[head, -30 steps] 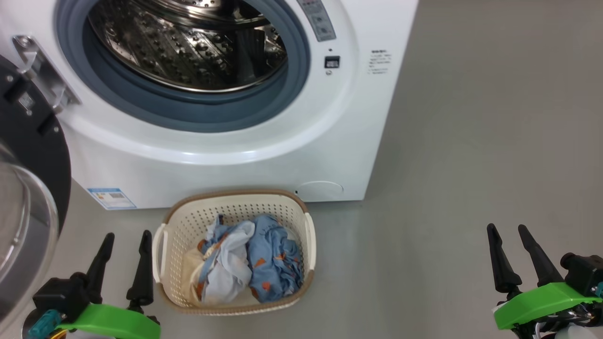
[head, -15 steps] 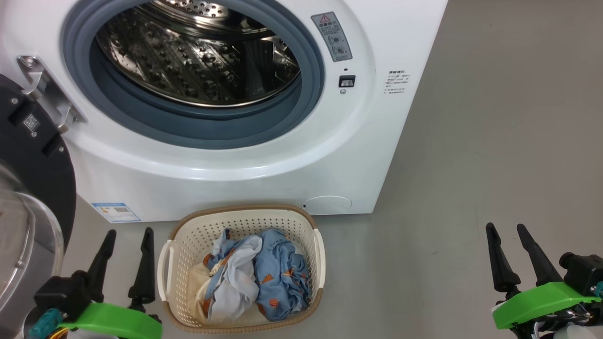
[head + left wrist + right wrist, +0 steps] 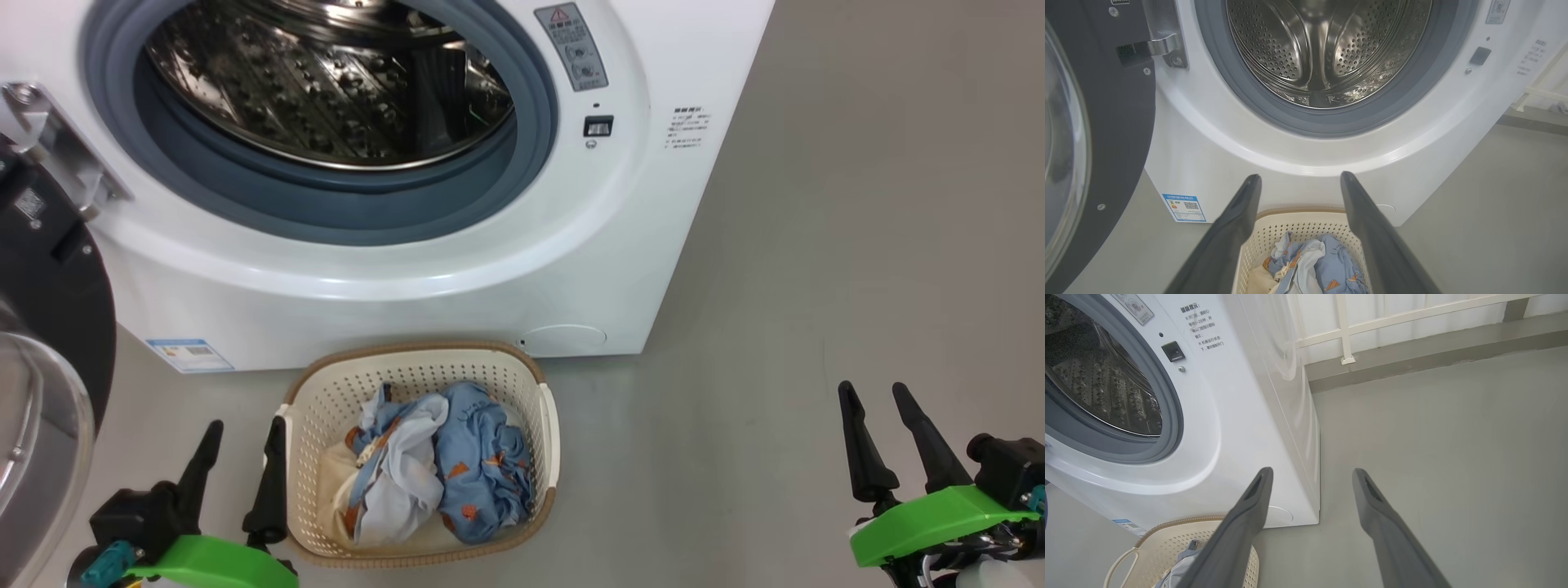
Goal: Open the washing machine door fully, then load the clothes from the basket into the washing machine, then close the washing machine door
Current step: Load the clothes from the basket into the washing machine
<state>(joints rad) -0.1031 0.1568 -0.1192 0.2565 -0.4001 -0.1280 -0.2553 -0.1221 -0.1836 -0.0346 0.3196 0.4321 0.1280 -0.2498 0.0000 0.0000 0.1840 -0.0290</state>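
Now the door [image 3: 49, 278] hangs wide open. Clothes [image 3: 433, 461] lie heaped in the basket [image 3: 408, 353] on the floor before the machine [image 3: 490, 269], just right of the left gripper [image 3: 246, 425], spread and empty. The right gripper [image 3: 871, 388], also spread, stands well apart; the left arm is nearer.

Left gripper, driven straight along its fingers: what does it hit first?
Probably the big white front-loading washing machine, its front panel below the opening, passing over the cream perforated basket; depth unclear.

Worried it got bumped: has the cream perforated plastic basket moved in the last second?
No. The basket keeps its place below the white washing machine's round cap; only the camera shifted.
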